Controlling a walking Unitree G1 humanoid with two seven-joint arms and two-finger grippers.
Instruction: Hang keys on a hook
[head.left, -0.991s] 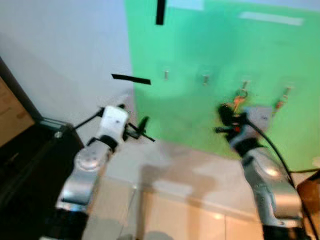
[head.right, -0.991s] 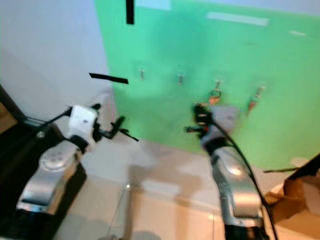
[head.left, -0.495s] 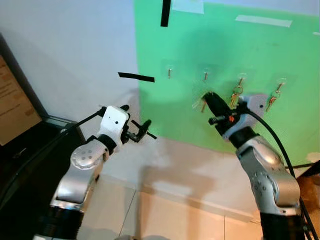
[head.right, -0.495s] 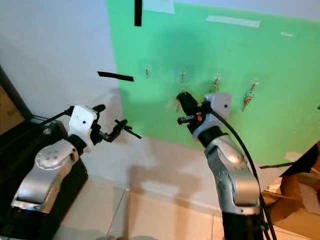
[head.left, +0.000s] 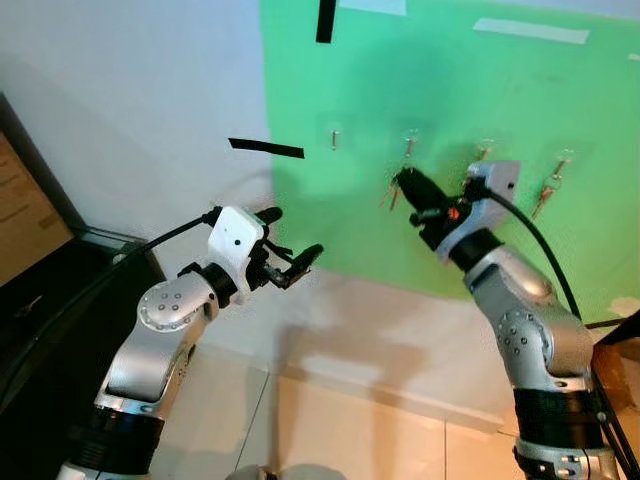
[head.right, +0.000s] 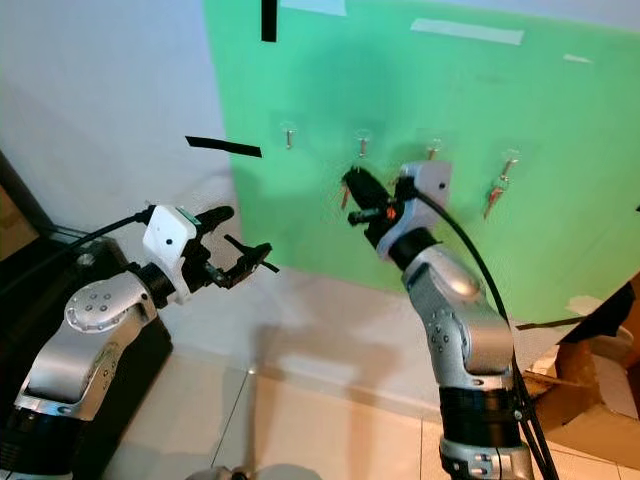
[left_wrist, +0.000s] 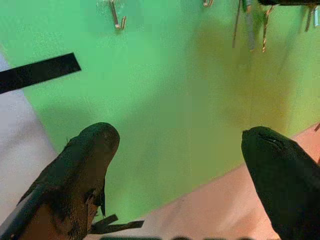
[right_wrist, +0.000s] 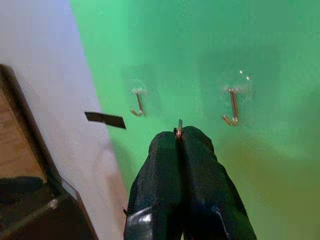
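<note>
board (head.left: 480, 90): bright green, plain
wall (head.left: 130, 90): pale grey-white, plain
tape (head.left: 266, 149): black strip on the wall; a second black strip on the board's top edge
hooks (right_wrist: 137, 102): coppery metal
keys (head.left: 392, 195): coppery orange
right gripper (right_wrist: 178, 137): black fingers, orange spot behind them
left gripper (head.left: 300, 262): black fingers, white wrist block
arms (head.left: 165, 325): silver
floor (head.left: 350, 420): beige tiles, dark joints

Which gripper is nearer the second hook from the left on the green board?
Right. The right gripper sits just below that hook, holding keys; the left gripper is open, lower and off to its left.
</note>
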